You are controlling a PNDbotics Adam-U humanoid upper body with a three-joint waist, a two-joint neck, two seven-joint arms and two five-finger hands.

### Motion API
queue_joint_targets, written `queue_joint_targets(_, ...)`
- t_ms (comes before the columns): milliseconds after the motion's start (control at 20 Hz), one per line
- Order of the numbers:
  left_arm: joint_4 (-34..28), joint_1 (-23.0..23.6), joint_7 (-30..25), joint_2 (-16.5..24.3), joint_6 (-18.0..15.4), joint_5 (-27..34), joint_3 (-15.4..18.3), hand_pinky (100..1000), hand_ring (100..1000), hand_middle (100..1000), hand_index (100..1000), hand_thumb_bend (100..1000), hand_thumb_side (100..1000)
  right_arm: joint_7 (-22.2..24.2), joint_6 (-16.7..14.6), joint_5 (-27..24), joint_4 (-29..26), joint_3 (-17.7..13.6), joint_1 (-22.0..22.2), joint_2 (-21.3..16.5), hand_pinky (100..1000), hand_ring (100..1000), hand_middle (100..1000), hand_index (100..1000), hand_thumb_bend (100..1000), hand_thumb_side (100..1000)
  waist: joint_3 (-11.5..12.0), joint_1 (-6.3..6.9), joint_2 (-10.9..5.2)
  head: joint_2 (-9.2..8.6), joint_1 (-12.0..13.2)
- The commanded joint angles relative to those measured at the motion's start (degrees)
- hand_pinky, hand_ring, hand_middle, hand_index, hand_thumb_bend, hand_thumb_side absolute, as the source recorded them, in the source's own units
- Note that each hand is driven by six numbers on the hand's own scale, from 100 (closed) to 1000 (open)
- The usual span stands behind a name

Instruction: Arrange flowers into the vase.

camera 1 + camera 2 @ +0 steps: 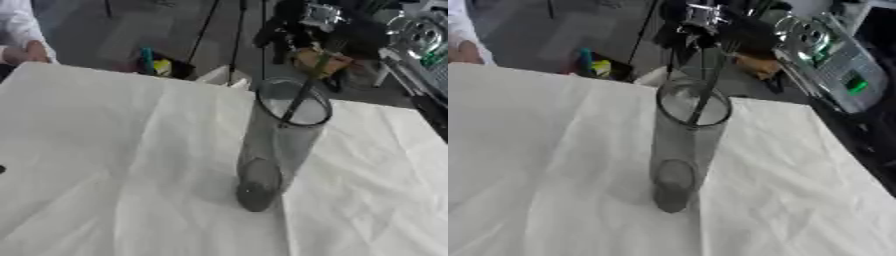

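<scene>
Flower stem (302, 102), thin and judged bendable, is at the vase (276, 145) rim near right hand (302, 30), fingers wide open; glass judged fragile.

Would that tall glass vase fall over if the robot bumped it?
Probably, yes. The vase is tall and narrow on a small base, so a push near its rim could tip it. It looks like clear glass, so likely breakable and slippery. The wrinkled white tablecloth may make it wobble more.
</scene>
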Motion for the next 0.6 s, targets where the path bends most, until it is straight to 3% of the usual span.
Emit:
queue_joint_targets(50, -1.05, -0.53, -0.06, 1.02, 0.18, 0.20, -0.19, 537, 688, 706, 893, 100, 1000, 0.39, 0.29, -0.19, 0.21, -0.35, -1.09, -0.99, 765, 933, 482, 812, 354, 1000, -0.12, -0.57, -2.26, 0.13, -0.23)
queue_joint_targets(300, -1.05, -0.55, -0.10, 1.16, 0.21, 0.32, -0.21, 538, 688, 706, 893, 100, 1000, 2.43, 1.21, -0.87, 1.56, -0.02, -2.00, -0.31, 827, 978, 517, 826, 394, 1000, -0.18, -0.53, -2.54, 0.27, -0.36)
queue_joint_targets(600, -1.05, -0.56, -0.05, 1.36, 0.25, 0.46, -0.16, 538, 687, 705, 892, 100, 1000, 6.30, 0.23, 0.06, 3.61, 0.13, -2.30, 0.02, 884, 1000, 567, 841, 436, 1000, -0.14, -0.64, -2.91, 0.37, -0.41)
